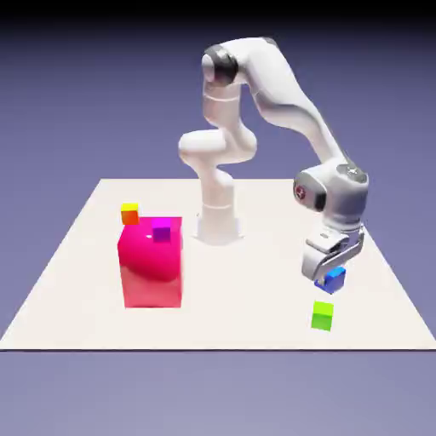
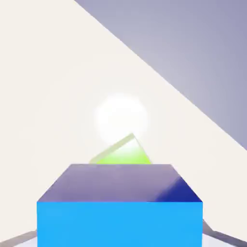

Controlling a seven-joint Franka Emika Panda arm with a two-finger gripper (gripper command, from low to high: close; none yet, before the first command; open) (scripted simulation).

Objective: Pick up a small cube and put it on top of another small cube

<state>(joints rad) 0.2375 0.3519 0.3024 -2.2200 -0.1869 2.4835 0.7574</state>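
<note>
1. The end effector [image 1: 329, 274] was grasping the blue cube [image 1: 332, 280], with one finger on each side of it in the hand view.
2. The blue cube was at the right of the scene, over the near part of the tabletop [image 1: 247, 298]; whether its underside touched the surface, I could not tell.
3. The green cube [image 1: 322, 316] sat on the tabletop, nearer than the blue cube and apart from it. In the hand view the blue cube hid part of it.
4. The big pink block [image 1: 153, 268] stood upright at the left of the scene.
5. A purple cube [image 1: 162, 230] and an orange cube [image 1: 129, 214] showed around the block's top, the orange one farther left; I could not tell what either rested on.
6. The white arm [image 1: 274, 83] reached to the right from its base and bent down toward the blue cube.
</note>
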